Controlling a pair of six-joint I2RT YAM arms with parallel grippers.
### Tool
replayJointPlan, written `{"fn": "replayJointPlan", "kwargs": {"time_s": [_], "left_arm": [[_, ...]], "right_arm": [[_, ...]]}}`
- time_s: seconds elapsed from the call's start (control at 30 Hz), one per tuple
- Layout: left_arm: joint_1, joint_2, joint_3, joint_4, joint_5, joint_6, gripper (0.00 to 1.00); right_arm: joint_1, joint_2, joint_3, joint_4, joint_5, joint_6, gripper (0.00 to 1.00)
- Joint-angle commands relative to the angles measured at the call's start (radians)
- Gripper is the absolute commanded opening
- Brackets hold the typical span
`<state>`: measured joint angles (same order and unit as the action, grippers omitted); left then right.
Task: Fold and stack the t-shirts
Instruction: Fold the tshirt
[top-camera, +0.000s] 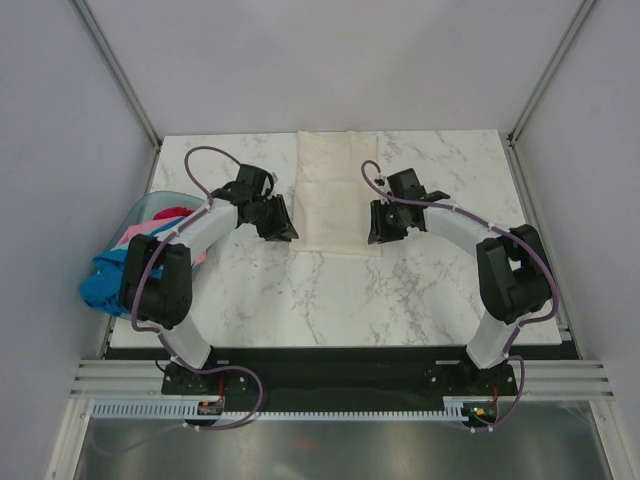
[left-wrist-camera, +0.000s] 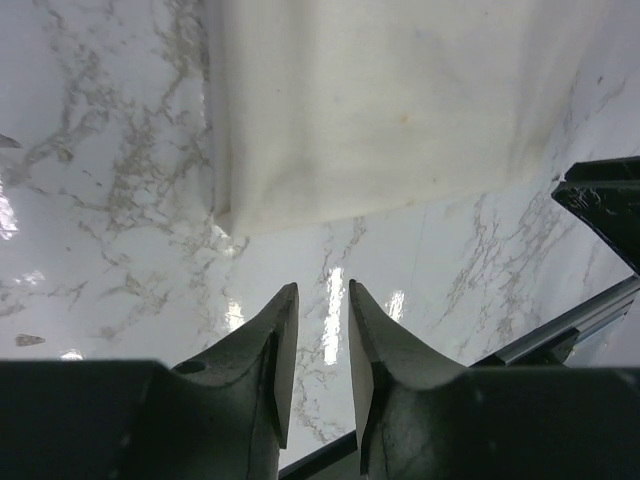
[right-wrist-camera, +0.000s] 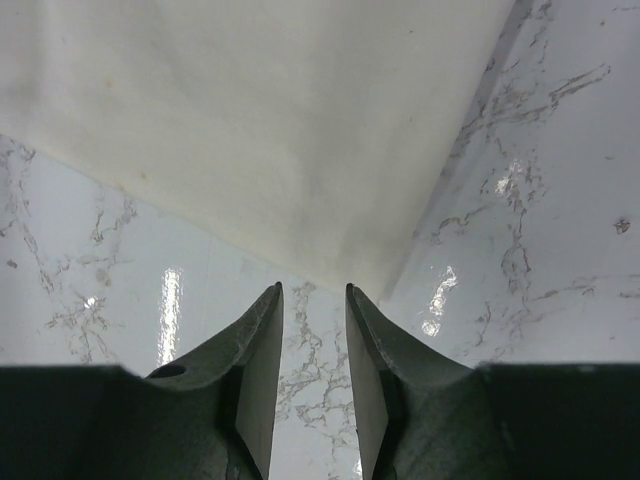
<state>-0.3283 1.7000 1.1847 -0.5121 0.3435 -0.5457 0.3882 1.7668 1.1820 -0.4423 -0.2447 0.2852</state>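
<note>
Cream-white t-shirt (top-camera: 335, 195) lies flat on the worktop (top-camera: 330, 300), folded into a long narrow strip. It runs from the middle of the far edge toward the centre, and its near end reaches about halfway across. More t-shirts are bundled in a pale blue basket (top-camera: 160, 197) at the left edge: a bright blue one (top-camera: 103, 285) hangs over the basket's near side, with a pink one (top-camera: 135, 235) and a red one (top-camera: 175, 212) above it.

The left hand (top-camera: 275, 220) hangs low just beside the strip's near left corner. From the left wrist, its fingers (left-wrist-camera: 275, 340) stand only a narrow gap apart, with bare marble showing between them and nothing held. The folded corner of the cloth (left-wrist-camera: 400, 100) lies just ahead of the tips and does not touch them.

The right hand (top-camera: 385, 225) sits opposite, just beside the strip's near right corner. Its fingers (right-wrist-camera: 262, 350) are likewise a narrow slit apart and grip nothing. The shirt's corner (right-wrist-camera: 250, 110) points toward the gap and stops just short of the fingertips. Both hands face inward, toward each other, across the near end of the strip.
</note>
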Motion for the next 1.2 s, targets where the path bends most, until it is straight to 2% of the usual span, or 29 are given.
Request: {"fn": "replayJointPlan", "kwargs": {"time_s": [0.0, 0.1, 0.2, 0.47, 0.57, 0.67, 0.7, 0.73, 0.77, 0.87, 0.9, 1.17], "left_arm": [[0.051, 0.055, 0.042, 0.007, 0.048, 0.062, 0.35], [0.051, 0.088, 0.059, 0.02, 0.048, 0.085, 0.38], [0.051, 0.115, 0.059, 0.061, 0.104, 0.09, 0.39], [0.049, 0.182, 0.053, 0.07, 0.092, 0.082, 0.36], [0.046, 0.187, 0.039, 0.075, 0.083, 0.079, 0.33], [0.038, 0.197, 0.039, 0.076, 0.089, 0.075, 0.22], [0.035, 0.199, 0.039, 0.076, 0.086, 0.073, 0.14], [0.031, 0.198, 0.035, 0.078, 0.086, 0.07, 0.08], [0.029, 0.193, 0.03, 0.078, 0.081, 0.067, 0.03], [0.023, 0.173, -0.002, 0.078, 0.055, 0.056, 0.02], [0.02, 0.155, -0.013, 0.078, 0.048, 0.052, 0.02], [0.005, 0.052, -0.1, 0.078, -0.023, 0.021, 0.02]], "right_arm": [[-0.002, -0.026, 0.025, -0.01, 0.024, -0.004, 0.4], [-0.012, -0.01, 0.013, -0.007, 0.044, -0.018, 0.42], [-0.026, 0.005, 0.001, 0.008, 0.021, -0.009, 0.45], [-0.035, 0.034, -0.028, 0.042, 0.01, -0.006, 0.48], [-0.034, 0.039, -0.054, 0.066, 0.007, -0.006, 0.48], [-0.037, 0.054, -0.077, 0.083, 0.004, -0.004, 0.47], [-0.035, 0.057, -0.081, 0.089, 0.005, -0.001, 0.47], [-0.035, 0.059, -0.084, 0.093, 0.005, -0.003, 0.45], [-0.035, 0.057, -0.094, 0.097, 0.007, -0.001, 0.3], [-0.037, 0.025, -0.119, 0.108, 0.045, 0.002, 0.05], [-0.04, 0.014, -0.125, 0.116, 0.048, 0.0, 0.0], [-0.045, -0.07, -0.18, 0.125, 0.064, 0.006, 0.0]]}}
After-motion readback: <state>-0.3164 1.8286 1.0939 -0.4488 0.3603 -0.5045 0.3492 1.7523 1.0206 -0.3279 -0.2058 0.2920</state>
